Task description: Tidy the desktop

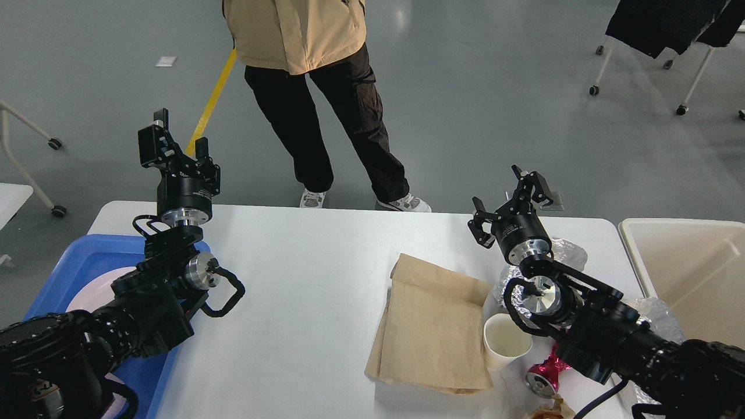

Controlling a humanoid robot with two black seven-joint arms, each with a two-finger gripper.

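Note:
The white desktop (302,291) fills the middle of the head view. On its right half lie a brown paper bag (433,326), a white paper cup (505,344), a crushed pink can (541,377) and crumpled foil (567,251). My left gripper (173,143) is raised above the desktop's far left corner, open and empty. My right gripper (509,195) is raised above the far right edge, open and empty, with the foil and cup below its arm.
A blue tray (70,267) holding a pale plate (90,294) sits at the left edge under my left arm. A cream bin (692,273) stands at the right. A person (326,99) stands just beyond the far edge. Brown scraps (547,412) lie near the can.

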